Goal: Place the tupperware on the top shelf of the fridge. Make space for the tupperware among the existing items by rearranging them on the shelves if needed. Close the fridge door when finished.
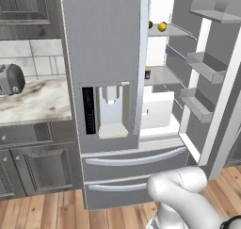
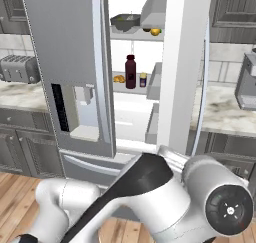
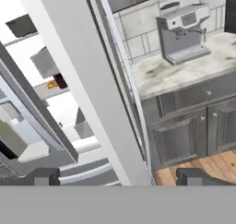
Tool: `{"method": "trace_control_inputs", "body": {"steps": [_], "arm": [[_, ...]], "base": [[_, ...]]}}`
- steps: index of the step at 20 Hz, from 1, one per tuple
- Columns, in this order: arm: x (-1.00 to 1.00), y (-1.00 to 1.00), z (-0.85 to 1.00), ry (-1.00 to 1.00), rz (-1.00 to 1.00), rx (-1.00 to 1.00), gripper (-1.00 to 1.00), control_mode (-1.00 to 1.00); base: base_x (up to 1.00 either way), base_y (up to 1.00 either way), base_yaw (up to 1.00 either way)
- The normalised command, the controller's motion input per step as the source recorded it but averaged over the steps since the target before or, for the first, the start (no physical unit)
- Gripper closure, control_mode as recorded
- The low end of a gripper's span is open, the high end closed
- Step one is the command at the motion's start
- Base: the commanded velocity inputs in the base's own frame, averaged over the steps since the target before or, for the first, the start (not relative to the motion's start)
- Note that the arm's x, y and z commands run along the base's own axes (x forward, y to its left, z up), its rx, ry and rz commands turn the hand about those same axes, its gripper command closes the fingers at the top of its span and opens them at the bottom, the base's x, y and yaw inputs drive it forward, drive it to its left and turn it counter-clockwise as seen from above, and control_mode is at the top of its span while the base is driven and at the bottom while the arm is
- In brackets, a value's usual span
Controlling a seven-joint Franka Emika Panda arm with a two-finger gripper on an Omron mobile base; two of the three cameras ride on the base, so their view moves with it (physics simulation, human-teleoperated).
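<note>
The fridge [image 2: 70, 62] has its left door shut and its right door [image 2: 182, 67] swung open. On the top shelf [image 2: 136, 36] sits the dark grey tupperware [image 2: 125, 21], with a yellow fruit [image 2: 155, 32] to its right. One shelf down stand the maroon bottle [image 2: 130, 72], a small can [image 2: 143, 80] and an orange fruit [image 2: 119, 79]. In the hand view my gripper [image 3: 120, 177] is open and holds nothing. It faces the open door's edge [image 3: 92, 94] from a distance, with the tupperware [image 3: 22, 26] at far left.
Grey bins [image 1: 204, 65] line the inside of the open door. A toaster [image 2: 19, 68] stands on the marble counter left of the fridge, and a coffee machine [image 3: 184, 32] on the counter to its right. Dark cabinets [image 3: 193, 135] stand over the wood floor.
</note>
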Motion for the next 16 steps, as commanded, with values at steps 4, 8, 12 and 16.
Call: {"method": "trace_control_inputs", "body": {"steps": [4,8,12,16], "arm": [[1.0,-0.5,-0.33,0.0,0.06,0.0,-1.0,-1.0],[1.0,-0.65,-0.14,0.0,0.08,0.01,-1.0,-1.0],[0.97,-0.68,-0.09,0.0,0.13,0.04,-1.0,-1.0],[0.98,-0.43,-0.16,0.0,0.14,0.04,-1.0,-1.0]], "base": [[0.0,0.0,0.0],[0.0,0.0,0.0],[0.0,0.0,0.0],[0.0,0.0,0.0]]}}
